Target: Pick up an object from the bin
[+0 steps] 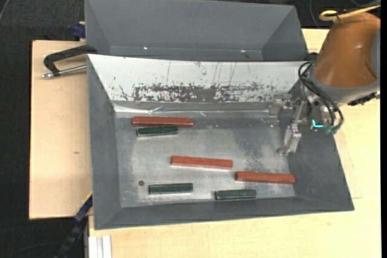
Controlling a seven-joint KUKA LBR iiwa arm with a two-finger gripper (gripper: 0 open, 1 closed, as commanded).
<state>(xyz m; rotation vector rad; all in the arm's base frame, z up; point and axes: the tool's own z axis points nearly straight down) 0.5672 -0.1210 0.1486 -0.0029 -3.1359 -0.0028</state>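
Though apart, red bar [265,177] near jaws.

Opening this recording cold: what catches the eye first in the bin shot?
The bulky orange cover on the arm's wrist stands out at the upper right. The gripper hangs below it, over the right side of the grey bin. Six slim bars lie scattered on the bin floor, three red and three dark green. One red bar and one green bar lie side by side near the back wall.
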